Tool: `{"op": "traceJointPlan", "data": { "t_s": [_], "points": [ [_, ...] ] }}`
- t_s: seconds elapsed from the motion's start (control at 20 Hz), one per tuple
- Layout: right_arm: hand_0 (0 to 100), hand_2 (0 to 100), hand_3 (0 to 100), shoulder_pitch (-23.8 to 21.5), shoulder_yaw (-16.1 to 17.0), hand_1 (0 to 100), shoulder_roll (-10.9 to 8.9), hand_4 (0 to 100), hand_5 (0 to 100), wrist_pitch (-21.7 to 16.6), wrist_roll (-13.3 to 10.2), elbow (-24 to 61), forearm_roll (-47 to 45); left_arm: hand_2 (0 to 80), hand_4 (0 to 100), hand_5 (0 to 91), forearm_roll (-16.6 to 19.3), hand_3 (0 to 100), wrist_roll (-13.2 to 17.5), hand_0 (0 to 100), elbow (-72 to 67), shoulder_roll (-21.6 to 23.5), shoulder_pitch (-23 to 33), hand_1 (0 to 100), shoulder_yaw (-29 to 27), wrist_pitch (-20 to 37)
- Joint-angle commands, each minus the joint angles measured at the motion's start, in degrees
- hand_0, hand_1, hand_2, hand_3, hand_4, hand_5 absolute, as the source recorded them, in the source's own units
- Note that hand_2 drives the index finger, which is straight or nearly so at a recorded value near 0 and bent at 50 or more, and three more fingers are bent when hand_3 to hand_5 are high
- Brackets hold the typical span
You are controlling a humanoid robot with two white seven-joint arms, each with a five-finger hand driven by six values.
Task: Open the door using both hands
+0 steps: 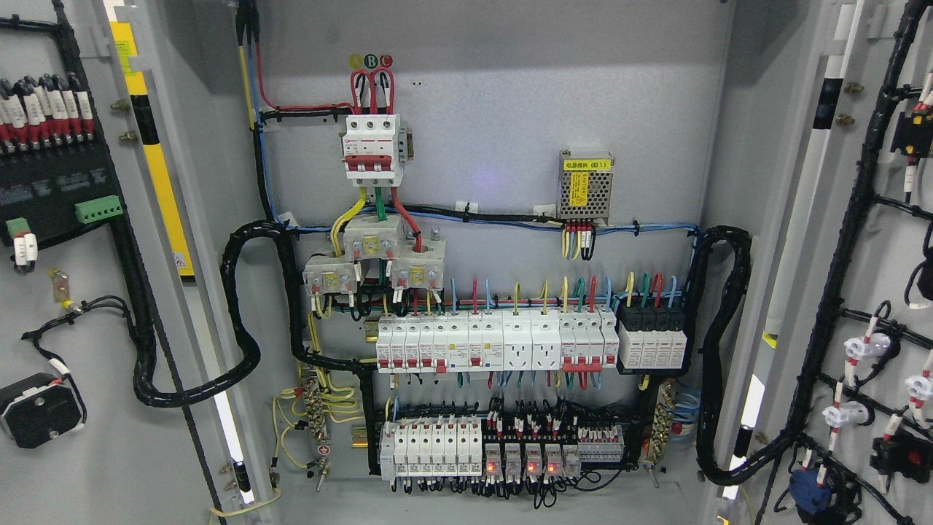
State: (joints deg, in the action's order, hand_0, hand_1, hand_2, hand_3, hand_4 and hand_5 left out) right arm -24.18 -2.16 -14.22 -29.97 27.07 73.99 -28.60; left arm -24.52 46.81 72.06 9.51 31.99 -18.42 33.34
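Both cabinet doors stand swung wide open. The left door (87,408) shows its grey inner face with wired terminals and black cable bundles. The right door (838,219) shows its inner face with a black cable trunk and several white and blue button backs. Between them lies the cabinet's grey back panel (496,95) with a red and white main breaker (372,149), rows of white breakers (496,343) and lower relays with red lights (510,456). Neither of my hands nor any arm shows in the head view.
A yellow-labelled power supply (585,186) sits at the upper right of the panel. Thick black corrugated conduits (240,313) loop from the panel to each door hinge side. A yellow and black striped strip (149,138) runs along the left door's edge.
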Motion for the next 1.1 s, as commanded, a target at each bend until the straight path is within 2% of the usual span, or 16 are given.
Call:
{"op": "traceJointPlan", "data": {
  "t_s": [0.0,0.2,0.35,0.45,0.6,0.7,0.75,0.95,1.05],
  "points": [
    [21,0,0,4.6,-4.1,11,5.16,0,0,0.4,-0.3,-34.9,5.2,0.0,0,0.0,0.3,0,-0.3,4,-33.9,-4.7,-4.3,9,5.2,-0.1],
    [21,0,0,8.0,-4.2,11,6.92,0,0,0.5,-0.4,-45.5,10.0,0.0,0,0.0,0.6,0,-0.4,5,-50.7,-5.6,-9.8,13,5.1,-0.3],
    [21,0,0,9.2,-4.2,11,7.98,0,0,0.5,-1.1,-51.3,13.6,0.0,0,0.0,0.7,0,-4.2,11,-62.5,-5.0,-14.6,15,5.4,-0.5],
    [21,0,0,9.2,-4.2,11,7.98,0,0,1.0,-3.6,-52.7,16.4,0.0,0,0.0,0.7,0,-6.6,16,-66.8,-4.7,-16.3,17,7.3,-0.7],
    [21,0,0,9.2,-4.1,11,7.98,0,0,6.5,-7.0,-53.4,18.1,0.0,0,0.0,0.7,0,-13.1,19,-71.4,-4.9,-17.9,18,15.5,-1.1],
    [21,0,0,9.2,-4.2,11,7.98,0,0,9.6,-8.5,-53.6,18.1,0.0,0,0.0,0.6,0,-21.5,21,-73.5,-5.5,-19.0,19,22.4,-3.7],
    [21,0,0,9.3,-4.2,11,7.98,0,0,11.2,-9.6,-53.6,18.2,0.0,0,0.0,0.6,0,-23.8,22,-73.6,-5.7,-19.2,20,24.6,-5.3],
    [21,0,0,9.6,-4.3,11,8.5,0,0,20.4,-12.6,-53.4,18.8,0.0,0,0.0,0.6,0,-24.6,27,-73.7,-6.0,-19.2,21,25.8,-6.4],
    [21,0,0,10.0,-4.7,11,9.12,0,0,23.7,-13.7,-53.4,22.2,0.0,0,0.0,0.6,0,-24.7,28,-73.6,-6.0,-19.2,20,25.8,-7.4]
  ]
}}
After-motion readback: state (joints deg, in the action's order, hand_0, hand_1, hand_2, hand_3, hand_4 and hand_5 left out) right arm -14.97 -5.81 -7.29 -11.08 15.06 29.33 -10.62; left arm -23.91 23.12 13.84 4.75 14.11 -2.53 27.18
